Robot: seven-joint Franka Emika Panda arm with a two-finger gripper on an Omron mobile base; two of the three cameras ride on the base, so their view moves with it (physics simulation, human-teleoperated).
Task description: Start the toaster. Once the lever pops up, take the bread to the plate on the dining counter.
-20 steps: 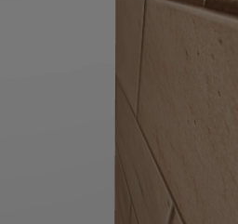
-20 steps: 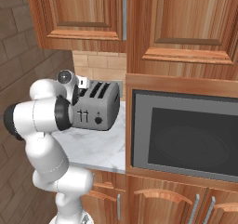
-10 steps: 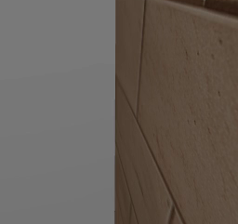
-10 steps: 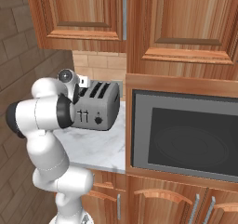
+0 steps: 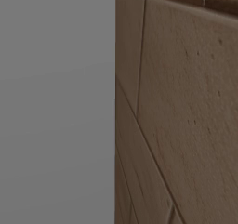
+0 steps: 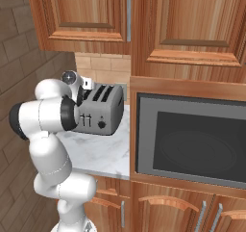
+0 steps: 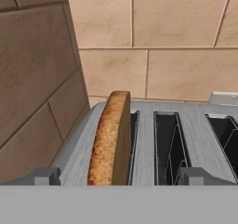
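The silver-grey toaster (image 6: pixel 102 109) stands on the marble counter (image 6: pixel 96 151), against the tiled back wall. In the hand view I look down on the toaster top (image 7: pixel 148 144), where the brown bread (image 7: pixel 111 139) stands upright in the leftmost slot and sticks out above it. The other slots beside it are dark. My gripper (image 7: pixel 120 176) is open, with one fingertip on each side of the bread, just short of it. In the right base view the white arm (image 6: pixel 48 118) bends round to the toaster's left end. The plate and the dining counter are out of view.
A built-in microwave (image 6: pixel 192 139) fills the cabinet right of the toaster. Wooden wall cabinets (image 6: pixel 144 19) hang overhead. A brick wall (image 6: pixel 19 58) closes the left side and stands very near in the left base view (image 5: pixel 186 107).
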